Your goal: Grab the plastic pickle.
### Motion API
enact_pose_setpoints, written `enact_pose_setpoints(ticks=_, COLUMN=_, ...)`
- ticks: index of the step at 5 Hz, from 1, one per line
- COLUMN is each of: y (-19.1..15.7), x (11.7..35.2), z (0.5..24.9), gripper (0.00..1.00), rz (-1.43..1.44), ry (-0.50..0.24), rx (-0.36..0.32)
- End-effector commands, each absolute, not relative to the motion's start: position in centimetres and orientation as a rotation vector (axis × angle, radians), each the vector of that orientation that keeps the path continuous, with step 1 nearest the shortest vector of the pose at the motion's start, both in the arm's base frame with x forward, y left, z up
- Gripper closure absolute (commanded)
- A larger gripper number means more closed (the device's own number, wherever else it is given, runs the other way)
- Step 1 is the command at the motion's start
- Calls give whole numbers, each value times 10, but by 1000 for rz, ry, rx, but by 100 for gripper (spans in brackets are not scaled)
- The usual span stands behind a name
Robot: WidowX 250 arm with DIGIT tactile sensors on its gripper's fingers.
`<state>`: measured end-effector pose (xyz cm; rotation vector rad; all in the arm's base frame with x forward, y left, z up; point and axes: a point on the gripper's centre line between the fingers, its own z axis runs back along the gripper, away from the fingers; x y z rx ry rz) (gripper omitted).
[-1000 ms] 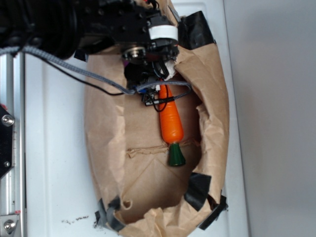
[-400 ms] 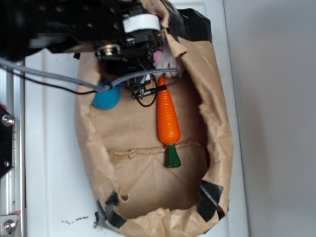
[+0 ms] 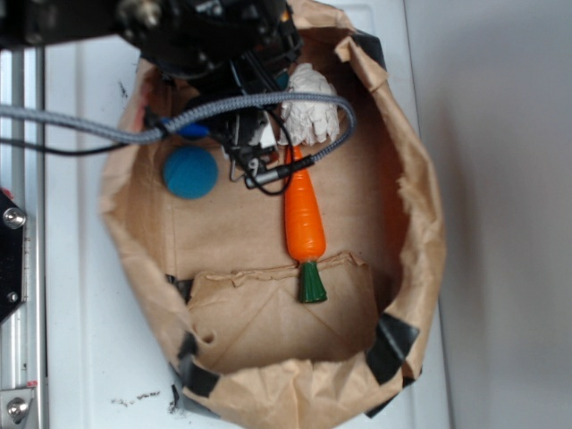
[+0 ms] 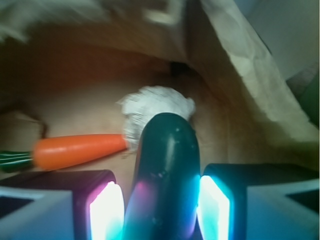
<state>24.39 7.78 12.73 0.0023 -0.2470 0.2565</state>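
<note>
Brown crumpled paper forms the open bag (image 3: 407, 206) that holds everything, taking the orange carrot (image 3: 303, 219) as the landmark. Left of the carrot's tip lies a round blue ball (image 3: 189, 172). Above that tip the claw (image 4: 161, 207) is clamped on the plastic pickle (image 4: 165, 170), glossy, very dark green, its rounded end sticking out between the two glowing pads (image 4: 106, 210). Just beyond the pickle, touching the carrot's tip, sits a white, fuzzy lump (image 3: 308, 114). The carrot's green stub (image 3: 311, 284) lies against a paper fold.
</note>
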Motion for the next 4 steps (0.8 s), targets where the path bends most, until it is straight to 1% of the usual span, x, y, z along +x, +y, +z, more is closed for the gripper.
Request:
enact_pose_setpoints(ticks=1, y=76, x=250, z=164, gripper=100, rz=210, ry=-337, rx=-33)
enact_pose_setpoints(ticks=2, y=63, x=252, z=177, gripper=100, rz=181, ry=-360, rx=-21)
enact_pose_setpoints(ticks=3, y=51, x=253, z=181, gripper=100, rz=171, ry=-356, rx=35)
enact_pose_setpoints(ticks=4, y=42, x=254, z=175, gripper=100, rz=157, ry=-349, rx=95)
